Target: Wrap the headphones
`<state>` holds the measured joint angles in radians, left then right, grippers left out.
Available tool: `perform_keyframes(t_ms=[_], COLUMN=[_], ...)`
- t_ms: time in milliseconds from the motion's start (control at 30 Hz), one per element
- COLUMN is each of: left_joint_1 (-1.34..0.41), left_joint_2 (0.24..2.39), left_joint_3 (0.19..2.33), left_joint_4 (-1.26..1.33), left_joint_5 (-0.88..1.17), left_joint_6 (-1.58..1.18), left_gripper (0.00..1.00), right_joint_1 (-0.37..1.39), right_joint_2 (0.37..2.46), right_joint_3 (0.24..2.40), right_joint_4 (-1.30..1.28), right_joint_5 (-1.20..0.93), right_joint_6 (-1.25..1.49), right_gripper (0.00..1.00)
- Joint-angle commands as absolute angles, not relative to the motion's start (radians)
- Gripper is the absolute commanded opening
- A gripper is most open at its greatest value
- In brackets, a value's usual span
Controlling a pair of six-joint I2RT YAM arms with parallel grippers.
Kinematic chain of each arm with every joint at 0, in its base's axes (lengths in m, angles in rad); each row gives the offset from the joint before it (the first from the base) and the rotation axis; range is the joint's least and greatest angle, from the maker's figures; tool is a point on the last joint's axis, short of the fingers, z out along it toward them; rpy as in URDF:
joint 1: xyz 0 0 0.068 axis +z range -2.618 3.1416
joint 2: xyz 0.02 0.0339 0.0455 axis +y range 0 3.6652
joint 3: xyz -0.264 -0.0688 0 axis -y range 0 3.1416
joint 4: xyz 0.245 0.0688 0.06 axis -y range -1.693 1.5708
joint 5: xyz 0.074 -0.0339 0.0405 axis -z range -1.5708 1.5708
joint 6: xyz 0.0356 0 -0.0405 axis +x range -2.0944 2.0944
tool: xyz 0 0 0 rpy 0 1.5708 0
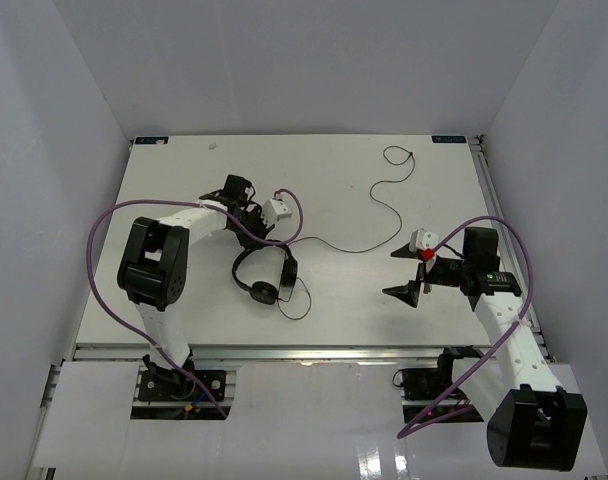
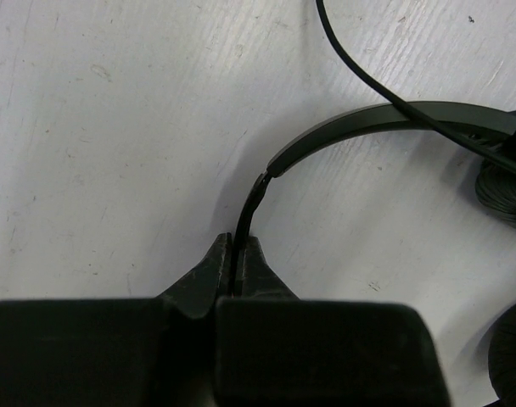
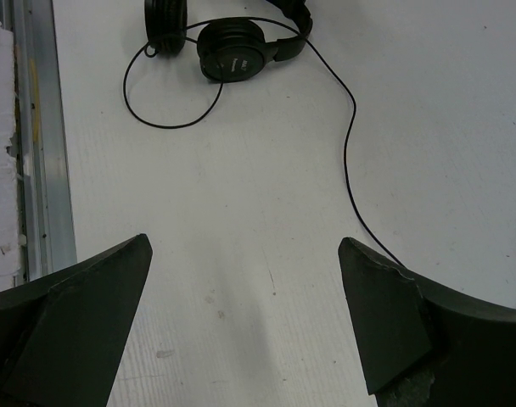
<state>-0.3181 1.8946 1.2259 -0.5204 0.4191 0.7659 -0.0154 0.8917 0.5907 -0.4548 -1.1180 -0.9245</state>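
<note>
The black headphones (image 1: pixel 262 274) lie on the white table left of centre, with both ear cups toward the near edge. Their thin cord (image 1: pixel 379 205) trails right and back to a small loop at the far right. My left gripper (image 1: pixel 252 235) is shut on the headphones, pinching the thin middle of the headband (image 2: pixel 245 212) between its fingertips. The wider band (image 2: pixel 368 123) curves right toward an ear cup (image 2: pixel 506 191). My right gripper (image 1: pixel 404 272) hovers open and holds nothing, well right of the headphones (image 3: pixel 232 47), with the cord (image 3: pixel 351 144) running past its right finger.
A metal rail (image 1: pixel 304 352) runs along the table's near edge, and another (image 1: pixel 487 200) runs along the right side. White walls enclose the back and both sides. Purple arm cables (image 1: pixel 104 225) loop beside each arm.
</note>
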Motion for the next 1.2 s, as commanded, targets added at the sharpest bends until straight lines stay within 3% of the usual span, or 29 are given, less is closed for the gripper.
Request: perform_keyframes(t_ms=[0,333,600,733,867,1067,1167], left_joint_1=[-0.327,-0.259,-0.233,-0.232,-0.233,-0.233,-0.233], left_joint_2=[1.893,1.663,1.269,1.126,1.044,0.961,0.948], left_joint_3=[1.205,1.155,0.873,0.814,0.816,0.849,0.862], left_joint_4=[-0.558,-0.482,-0.333,-0.335,-0.382,-0.452,-0.465], left_joint_5=[0.389,0.217,0.361,0.382,0.437,0.541,0.557], left_joint_6=[0.706,0.070,-0.193,-0.164,-0.095,-0.031,-0.028], left_gripper=[0.00,0.00,0.00,0.00,0.00,0.00,0.00], right_joint_1=[-0.017,-0.012,0.291,0.341,0.344,0.371,0.420], right_joint_2=[0.882,0.927,1.165,1.371,1.544,1.802,1.852], right_joint_3=[0.609,0.673,0.927,1.160,1.353,1.596,1.617], right_joint_4=[-0.462,-0.430,-0.164,-0.224,-0.426,-0.574,-0.650], right_joint_5=[-1.139,-1.106,-0.679,-0.849,-1.067,-1.178,-1.201], right_joint_6=[-0.922,-0.848,-0.505,-0.550,-0.834,-0.971,-1.005], right_gripper=[0.97,0.98,0.99,0.94,0.90,0.90,0.90])
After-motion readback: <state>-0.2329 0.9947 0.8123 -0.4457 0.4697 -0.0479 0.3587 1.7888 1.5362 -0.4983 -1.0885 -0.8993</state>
